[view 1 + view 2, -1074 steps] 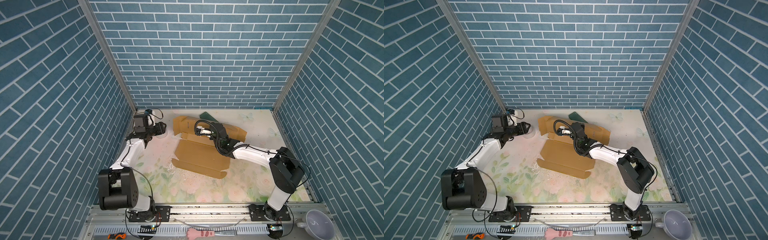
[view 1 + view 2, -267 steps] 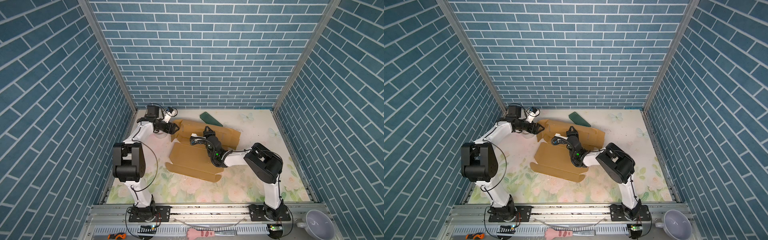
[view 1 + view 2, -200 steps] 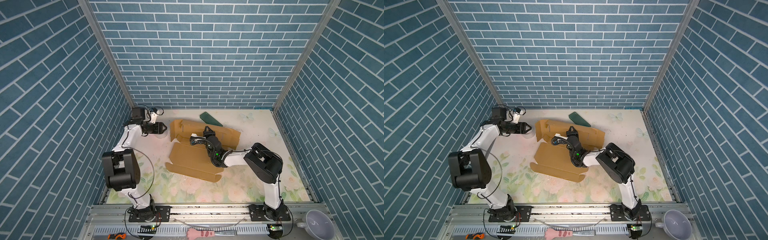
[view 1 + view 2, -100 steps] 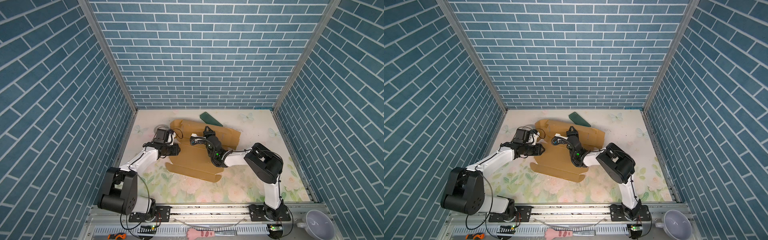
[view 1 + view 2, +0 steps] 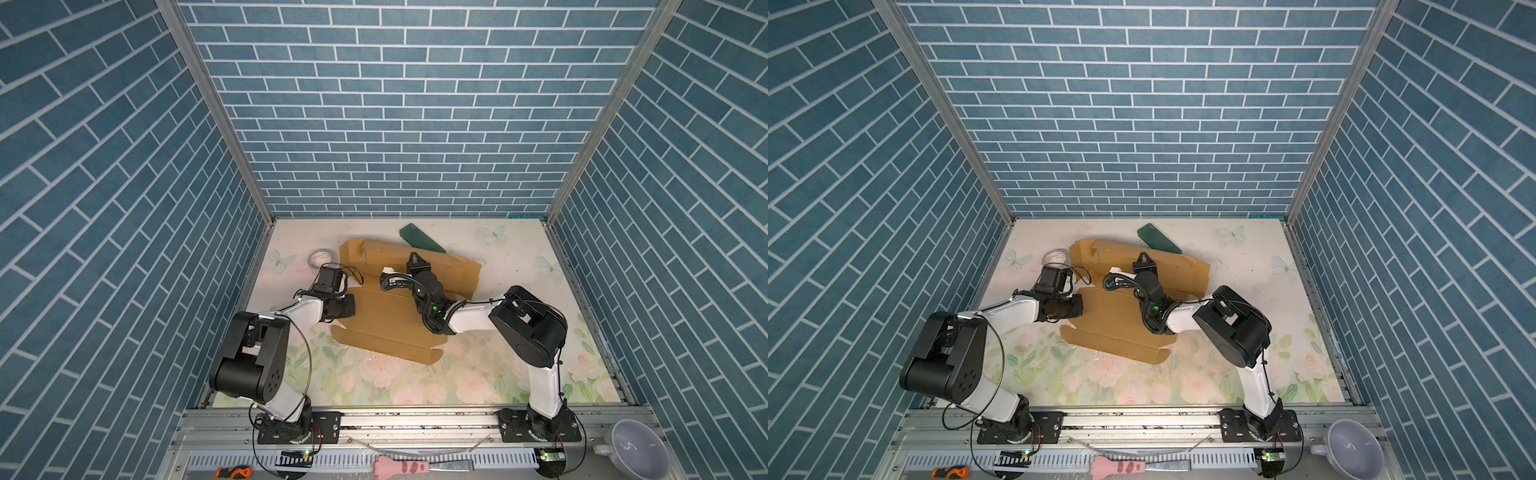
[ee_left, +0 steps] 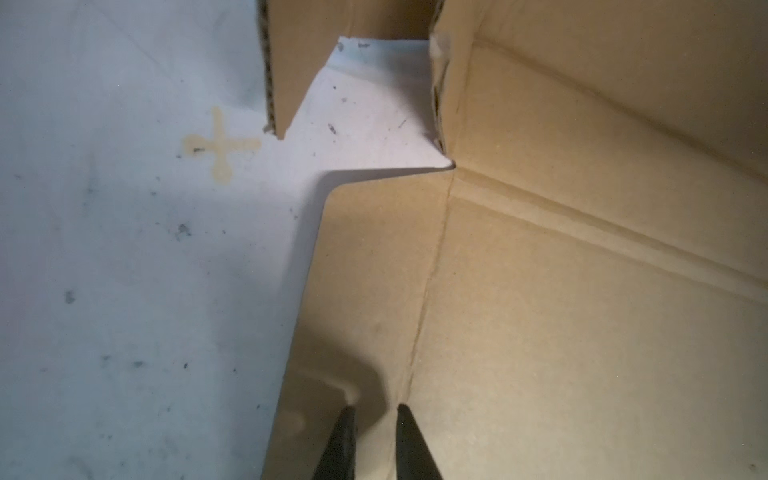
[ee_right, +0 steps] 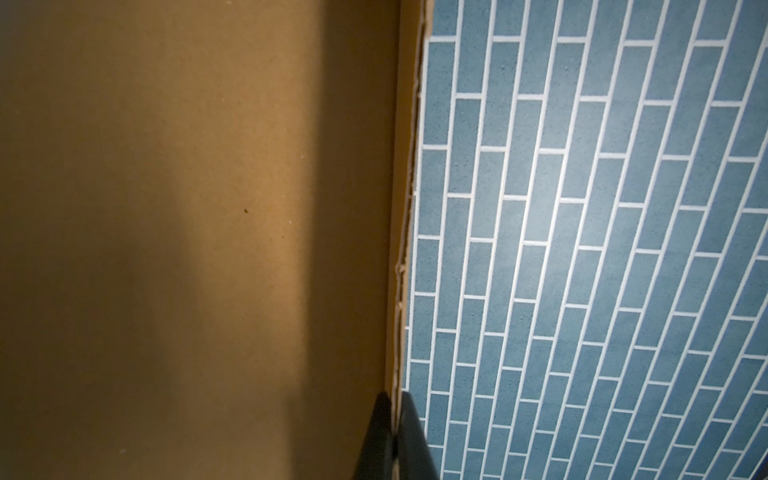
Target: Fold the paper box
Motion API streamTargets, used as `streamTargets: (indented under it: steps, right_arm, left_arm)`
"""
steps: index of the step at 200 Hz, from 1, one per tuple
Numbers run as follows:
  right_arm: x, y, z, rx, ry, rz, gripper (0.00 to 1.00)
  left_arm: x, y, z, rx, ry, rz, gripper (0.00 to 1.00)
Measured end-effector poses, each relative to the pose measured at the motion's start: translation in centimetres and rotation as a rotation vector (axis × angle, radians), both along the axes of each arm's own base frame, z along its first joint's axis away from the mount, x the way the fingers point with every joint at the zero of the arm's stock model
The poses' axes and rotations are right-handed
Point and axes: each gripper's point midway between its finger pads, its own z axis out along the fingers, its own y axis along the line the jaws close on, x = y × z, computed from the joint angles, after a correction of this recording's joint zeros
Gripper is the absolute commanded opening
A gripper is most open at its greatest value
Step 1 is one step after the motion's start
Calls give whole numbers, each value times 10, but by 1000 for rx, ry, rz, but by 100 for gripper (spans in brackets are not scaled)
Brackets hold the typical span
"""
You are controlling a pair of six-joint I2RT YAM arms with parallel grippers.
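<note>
The paper box [image 5: 386,322] is a brown cardboard sheet lying partly flat in both top views, with its back panel [image 5: 1183,266] raised. My right gripper [image 5: 417,261] is shut on that raised panel's top edge. In the right wrist view its fingers [image 7: 380,419] pinch the cardboard edge with the brick wall far behind. My left gripper [image 5: 352,306] is low at the sheet's left side. In the left wrist view it [image 6: 374,409] hangs over the side flap [image 6: 361,291] by a crease. Its jaws stand narrowly apart with nothing between them.
A dark green flat block [image 5: 420,243] lies behind the box, and a white tape roll [image 5: 320,258] sits at the back left. On the front rail lie a grey mug [image 5: 636,451], a screwdriver [image 5: 232,472] and a pink paw-shaped tool [image 5: 401,466]. Brick walls enclose three sides.
My left arm swung from the back left corner down to the box's left flap, and its jaws narrowed. The right gripper kept its hold on the raised panel.
</note>
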Motion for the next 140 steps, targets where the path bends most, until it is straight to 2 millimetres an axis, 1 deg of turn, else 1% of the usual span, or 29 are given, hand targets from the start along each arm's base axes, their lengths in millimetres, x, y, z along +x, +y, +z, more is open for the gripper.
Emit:
streamTargets:
  steps: [12, 27, 67, 89, 116, 140]
  right_arm:
    - [0, 0, 0, 0, 0, 1, 0]
    - [0, 0, 0, 0, 0, 1, 0]
    - [0, 0, 1, 5, -4, 2, 0]
    - [0, 0, 1, 6, -4, 3, 0]
    - [-1, 0, 1, 6, -4, 5, 0]
    - [-1, 0, 1, 7, -5, 6, 0]
  left_arm:
    - [0, 2, -1, 9, 10, 17, 14]
    - [2, 2, -4, 22, 38, 29, 14]
    - [7, -6, -6, 86, 84, 28, 14]
    - [7, -6, -7, 98, 100, 34, 16]
    - [7, -8, -5, 90, 106, 36, 22]
    - [6, -11, 0, 58, 127, 32, 22]
